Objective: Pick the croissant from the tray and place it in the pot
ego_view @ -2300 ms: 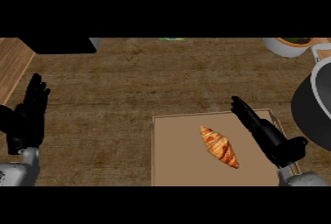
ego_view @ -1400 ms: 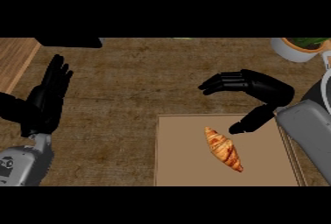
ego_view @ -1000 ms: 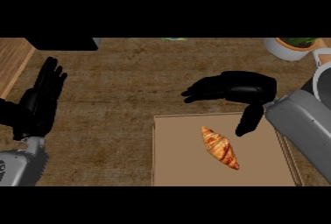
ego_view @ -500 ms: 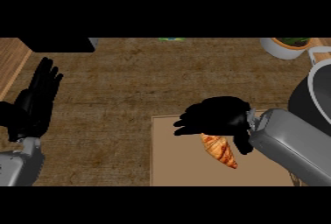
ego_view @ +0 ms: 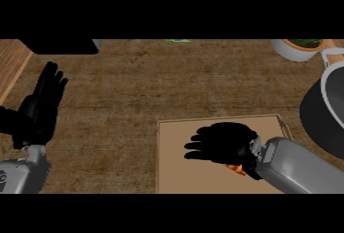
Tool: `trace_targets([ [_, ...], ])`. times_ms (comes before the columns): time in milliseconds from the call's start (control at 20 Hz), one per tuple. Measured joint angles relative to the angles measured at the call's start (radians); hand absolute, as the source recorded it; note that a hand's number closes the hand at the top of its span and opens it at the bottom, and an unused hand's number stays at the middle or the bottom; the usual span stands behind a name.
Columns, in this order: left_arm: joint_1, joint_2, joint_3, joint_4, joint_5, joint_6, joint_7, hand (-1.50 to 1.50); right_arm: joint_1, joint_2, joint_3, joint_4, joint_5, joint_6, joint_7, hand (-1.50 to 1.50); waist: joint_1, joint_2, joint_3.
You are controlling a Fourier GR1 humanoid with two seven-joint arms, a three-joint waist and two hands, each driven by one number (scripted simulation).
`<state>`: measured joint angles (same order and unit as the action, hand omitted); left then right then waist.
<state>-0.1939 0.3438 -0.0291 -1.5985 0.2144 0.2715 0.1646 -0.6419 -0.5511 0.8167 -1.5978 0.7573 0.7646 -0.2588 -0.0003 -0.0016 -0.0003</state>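
The tray [ego_view: 176, 175] is lying on the wooden counter [ego_view: 168, 82], its top edge running level across the middle of the view and its left edge dropping to the lower border. Bare counter is stretching wide above and to the left of it. The pot [ego_view: 321, 116] is sitting at the right border, just beside the tray's upper right corner.

The right hand [ego_view: 222, 143] is lying palm-down over the tray, fingers stretching out to the left, the palm covering nearly all of the croissant (only an orange sliver is peeking out under the heel of the hand).

The left hand [ego_view: 42, 107] is resting at the left edge, fingers straight and pointing up.

No legible writing is showing anywhere.
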Motion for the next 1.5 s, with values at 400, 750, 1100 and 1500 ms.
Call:
trace_targets([
  [400,-0.001,-0.011,0.029,-0.025,-0.013,-0.024,0.041,0.0,0.072,0.031,-0.011,0.036,0.173,-0.048,-0.007,-1.5,0.003,0.001,0.0],
  [750,-0.008,-0.02,0.066,-0.011,-0.024,-0.061,0.041,0.0,0.108,0.087,-0.041,0.115,0.294,-0.097,-0.061,-1.5,0.004,0.002,0.0],
  [1100,-0.009,-0.048,0.076,-0.018,-0.051,-0.072,0.052,0.0,0.144,0.132,-0.066,0.202,0.414,-0.157,-0.115,-1.5,0.004,0.002,0.0],
  [1500,0.007,-0.075,0.083,-0.035,-0.073,-0.087,0.051,0.0,0.139,0.163,-0.091,0.281,0.515,-0.213,-0.199,1.5,0.006,0.0,0.0],
])
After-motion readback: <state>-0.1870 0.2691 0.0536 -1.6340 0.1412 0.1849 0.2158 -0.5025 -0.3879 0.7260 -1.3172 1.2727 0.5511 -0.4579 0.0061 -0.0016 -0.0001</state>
